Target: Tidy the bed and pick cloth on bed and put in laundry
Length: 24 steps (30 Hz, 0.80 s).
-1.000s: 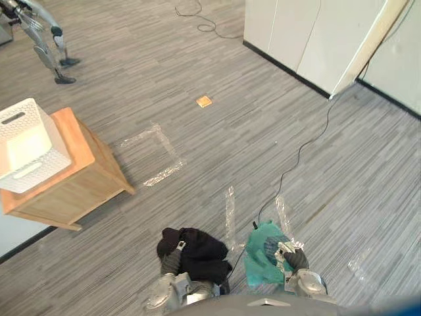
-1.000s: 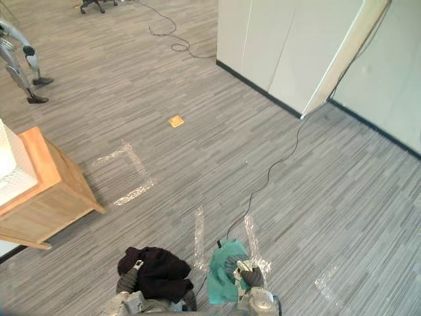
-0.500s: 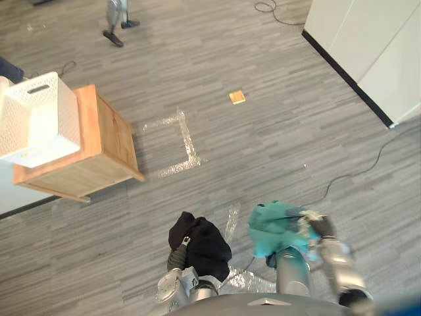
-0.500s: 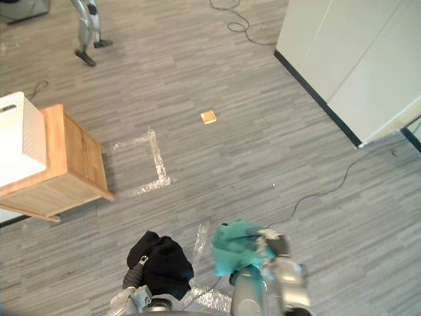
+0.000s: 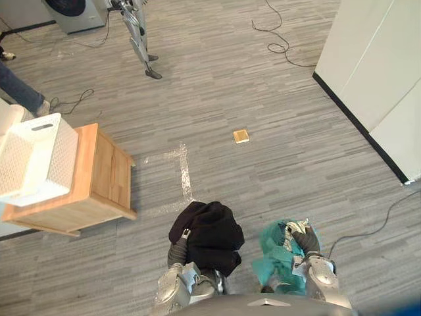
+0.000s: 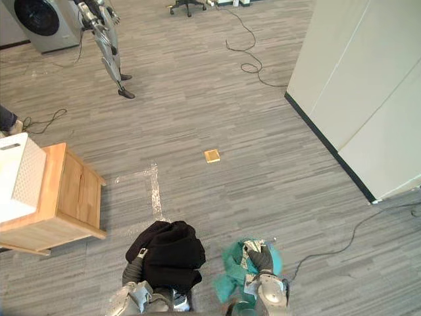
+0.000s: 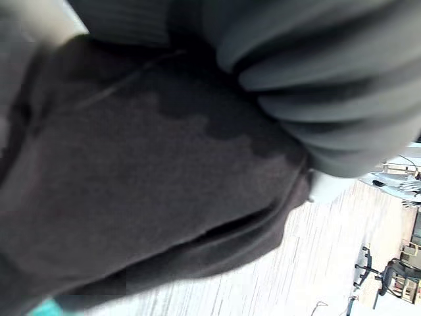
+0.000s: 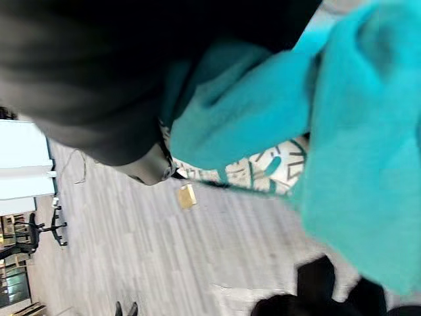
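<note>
A black cloth (image 5: 207, 232) hangs bunched over my left hand (image 5: 177, 252) at the lower middle, with a silver thumb showing over its edge. The left wrist view has the black cloth (image 7: 145, 197) pressed close against the hand's ribbed cover. My right hand (image 5: 304, 243) grips a teal cloth (image 5: 275, 253) with a patterned patch, held low beside the black one. The teal cloth (image 8: 368, 151) bulges past the hand in the right wrist view. A white laundry basket (image 5: 31, 158) stands on a low wooden cabinet (image 5: 99, 181) to the left, well apart from both hands.
Grey striped floor with tape marks (image 5: 184, 174) and a small yellow square (image 5: 241, 136). Another robot's legs (image 5: 139, 36) and a washing machine (image 5: 72, 10) stand far back, beside a person's leg (image 5: 20, 89). White cabinets (image 5: 375, 66) line the right. Cables (image 5: 279, 43) lie on the floor.
The camera has swung, so the whole picture shifted and the washing machine came into view. My right arm has risen a little with the teal cloth. Both cloths stay in my hands.
</note>
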Tool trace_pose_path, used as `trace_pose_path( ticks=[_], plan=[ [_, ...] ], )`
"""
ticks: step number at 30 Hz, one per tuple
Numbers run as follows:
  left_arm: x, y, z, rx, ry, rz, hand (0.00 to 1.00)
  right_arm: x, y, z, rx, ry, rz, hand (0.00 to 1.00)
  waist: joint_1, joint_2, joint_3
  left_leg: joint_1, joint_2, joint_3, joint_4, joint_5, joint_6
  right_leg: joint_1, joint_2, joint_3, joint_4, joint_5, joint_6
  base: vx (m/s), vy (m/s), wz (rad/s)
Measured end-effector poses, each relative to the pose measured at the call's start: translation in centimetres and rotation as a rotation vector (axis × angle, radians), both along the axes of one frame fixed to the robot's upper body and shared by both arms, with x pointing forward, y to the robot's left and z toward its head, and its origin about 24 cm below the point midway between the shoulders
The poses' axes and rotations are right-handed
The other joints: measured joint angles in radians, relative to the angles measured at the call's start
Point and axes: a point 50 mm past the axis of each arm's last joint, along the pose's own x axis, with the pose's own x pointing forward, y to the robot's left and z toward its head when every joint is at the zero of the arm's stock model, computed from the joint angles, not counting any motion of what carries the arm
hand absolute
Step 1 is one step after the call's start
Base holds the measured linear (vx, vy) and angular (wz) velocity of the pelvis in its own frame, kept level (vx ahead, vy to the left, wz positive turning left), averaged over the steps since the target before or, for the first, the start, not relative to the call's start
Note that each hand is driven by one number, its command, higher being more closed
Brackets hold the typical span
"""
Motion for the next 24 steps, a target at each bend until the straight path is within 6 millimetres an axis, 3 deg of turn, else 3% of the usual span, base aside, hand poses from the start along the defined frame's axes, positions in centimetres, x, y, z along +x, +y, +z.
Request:
trace_pose_path(
  ticks=[1,2,3,5,6,7,8,9,10,11,12,13,15,16,18,21,22,23,24],
  plan=[
    [0.2,0.1,0.0,0.004,-0.004,0.0,1.0,-0.2,0.2,-0.4,0.007,0.019,-0.001,1.0,0.006,-0.022,0.001,0.024,-0.031,0.023,-0.012,0.017,0.065,0.014,-0.025,0.018,-0.003,-0.009,0.023,0.6,0.192,0.38],
    [0.6,0.5,0.3,0.007,-0.02,0.021,1.0,0.1,0.5,-0.3,0.014,0.012,0.006,1.0,-0.016,-0.053,-0.011,0.016,-0.066,0.047,-0.017,0.044,0.114,0.007,-0.059,0.019,0.006,0.011,0.056,0.49,0.148,0.51],
    [0.9,0.3,0.7,0.004,-0.041,0.021,1.0,0.2,0.5,-0.3,0.013,0.01,0.005,1.0,-0.023,-0.054,-0.009,0.004,-0.064,0.052,0.001,0.036,0.136,-0.002,-0.06,0.036,0.016,0.036,0.077,0.56,0.166,0.54],
    [1.0,0.3,0.8,0.004,-0.047,0.019,1.0,0.7,0.6,-0.1,0.012,-0.006,0.011,1.0,-0.009,-0.052,-0.007,0.03,-0.063,0.051,0.0,0.017,0.155,0.022,-0.056,0.086,-0.042,0.019,0.061,0.38,0.104,0.05],
    [0.9,0.5,0.7,0.008,-0.042,0.023,1.0,0.9,0.6,0.1,0.011,-0.017,0.016,1.0,-0.004,-0.054,-0.006,0.065,-0.062,0.06,0.001,0.014,0.155,0.053,-0.052,0.097,-0.118,0.051,0.055,0.32,0.048,-0.17],
    [0.7,0.8,0.8,0.016,-0.043,0.033,1.0,0.9,0.8,0.2,0.015,-0.025,0.022,1.0,-0.001,-0.076,-0.001,0.085,-0.05,0.113,0.039,-0.012,0.132,0.057,-0.053,0.1,-0.107,0.203,0.067,0.34,0.069,-0.13],
    [0.6,1.0,0.7,0.026,-0.034,0.03,1.0,0.9,0.8,0.0,0.015,-0.018,0.022,1.0,-0.005,-0.061,-0.01,0.1,-0.036,0.141,0.041,-0.054,0.094,0.04,-0.054,0.095,-0.029,0.189,0.085,0.2,0.08,-0.04],
    [0.4,0.8,0.5,0.024,-0.026,0.021,1.0,0.7,0.7,-0.1,0.009,-0.01,0.021,1.0,-0.005,-0.051,-0.021,0.13,-0.035,0.149,0.0,-0.086,0.083,0.014,-0.054,0.095,0.054,0.176,0.099,0.26,0.149,0.22],
    [0.3,0.9,0.5,0.038,-0.02,0.007,1.0,0.1,0.3,-0.7,0.0,0.022,0.014,1.0,-0.013,-0.059,-0.04,0.191,-0.072,0.126,-0.097,-0.133,0.048,-0.073,-0.084,0.095,0.27,0.157,0.108,0.3,0.114,0.51],
    [0.2,1.3,0.5,0.054,-0.019,0.001,1.0,-0.1,0.5,-1.0,0.007,0.036,0.013,1.0,-0.029,-0.104,-0.051,0.229,-0.123,0.11,-0.153,-0.128,0.05,-0.178,-0.148,0.101,0.492,0.199,0.142,0.4,0.067,0.64],
    [0.2,1.5,0.5,0.062,-0.019,-0.004,1.0,-0.1,0.5,-1.0,0.009,0.039,0.011,1.0,-0.034,-0.122,-0.047,0.244,-0.139,0.098,-0.168,-0.125,0.055,-0.222,-0.173,0.107,0.593,0.251,0.148,0.42,-0.046,0.79],
    [0.2,1.6,0.5,0.068,-0.013,-0.009,1.0,-0.2,0.5,-1.1,0.01,0.045,0.005,1.0,-0.051,-0.13,-0.04,0.259,-0.15,0.061,-0.166,-0.129,0.06,-0.299,-0.214,0.103,0.767,0.282,0.13,0.46,-0.084,0.8],
    [0.1,1.8,0.4,0.078,0.0,-0.022,1.0,-0.2,0.3,-1.2,0.009,0.05,-0.002,1.0,-0.063,-0.127,-0.037,0.312,-0.146,-0.01,-0.186,-0.137,0.052,-0.373,-0.265,0.038,0.919,0.179,0.06,0.33,-0.07,0.86],
    [0.1,1.8,0.4,0.091,0.001,-0.03,1.0,-0.3,0.1,-1.2,0.007,0.05,-0.01,1.0,-0.069,-0.098,-0.027,0.352,-0.126,-0.052,-0.209,-0.132,0.044,-0.406,-0.283,-0.01,0.934,0.112,0.02,0.43,-0.142,0.82],
    [0.3,1.9,0.5,0.095,-0.007,-0.028,1.0,0.0,0.1,-0.9,0.005,0.033,-0.01,1.0,-0.075,-0.069,-0.018,0.402,-0.086,-0.092,-0.232,-0.121,0.026,-0.474,-0.275,-0.041,0.867,0.05,-0.005,0.5,-0.231,0.76],
    [0.8,1.8,0.6,0.101,-0.018,-0.033,1.0,0.8,0.3,0.2,0.009,-0.024,-0.006,1.0,-0.079,-0.047,-0.014,0.416,-0.012,-0.146,-0.226,-0.107,0.002,-0.592,-0.169,0.05,0.485,0.034,0.031,0.39,-0.373,0.69],
    [0.8,1.8,0.3,0.106,-0.005,-0.04,1.0,1.2,0.4,0.7,0.011,-0.05,-0.006,1.0,-0.083,-0.06,-0.018,0.415,0.005,-0.16,-0.227,-0.099,-0.034,-0.596,-0.129,0.145,0.245,0.104,0.056,0.34,-0.376,0.82],
    [0.9,1.8,0.3,0.107,-0.004,-0.042,1.0,1.1,0.3,0.8,0.012,-0.057,-0.009,1.0,-0.088,-0.079,-0.022,0.415,0.008,-0.17,-0.228,-0.1,-0.07,-0.582,-0.12,0.203,0.12,0.165,0.052,0.53,-0.567,1.22],
    [1.2,0.9,-0.2,0.082,0.017,-0.035,1.0,1.1,-0.3,0.6,-0.006,-0.044,-0.012,1.0,-0.092,-0.019,-0.008,0.441,0.079,-0.166,-0.256,-0.115,-0.147,-0.533,-0.063,0.208,0.045,0.315,0.058,0.42,-0.439,0.96]
  ],
)
